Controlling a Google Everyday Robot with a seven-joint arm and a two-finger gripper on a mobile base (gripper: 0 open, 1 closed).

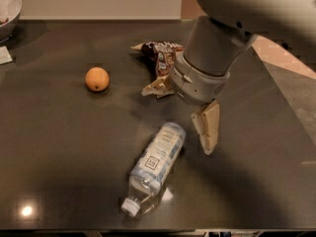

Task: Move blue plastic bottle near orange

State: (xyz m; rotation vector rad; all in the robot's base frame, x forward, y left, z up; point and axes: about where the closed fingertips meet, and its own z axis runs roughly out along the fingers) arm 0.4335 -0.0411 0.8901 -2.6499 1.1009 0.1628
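One bottle (154,167) lies on its side on the dark table (59,147), well apart from the orange (97,79); the gripper (209,147) hangs just right of it, open and empty.

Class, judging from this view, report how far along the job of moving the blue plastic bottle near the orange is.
Done: nothing yet. The blue plastic bottle lies on its side on the table, well apart from the orange. In hand: the gripper hangs just right of the bottle, holding nothing. Left: grasp the bottle, carry it left and back, and set it beside the orange.
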